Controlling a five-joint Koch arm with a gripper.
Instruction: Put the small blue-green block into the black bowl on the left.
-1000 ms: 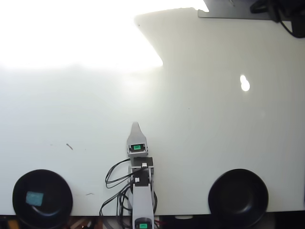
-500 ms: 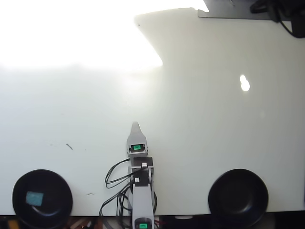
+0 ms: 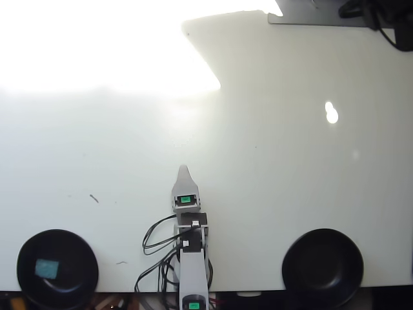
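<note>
The small blue-green block (image 3: 46, 267) lies inside the black bowl (image 3: 26, 248) at the bottom left of the overhead view. The arm reaches up from the bottom edge at the middle. Its gripper (image 3: 184, 172) points toward the far side over bare white table, well to the right of that bowl and apart from the block. Only one pointed tip shows, so I cannot tell whether the jaws are open or shut. Nothing shows in the gripper.
A second black bowl (image 3: 322, 267) sits at the bottom right with nothing in it. Black cables (image 3: 155, 239) loop left of the arm. Strong glare washes out the table's upper left (image 3: 97, 45). Dark gear (image 3: 381, 16) sits at the top right.
</note>
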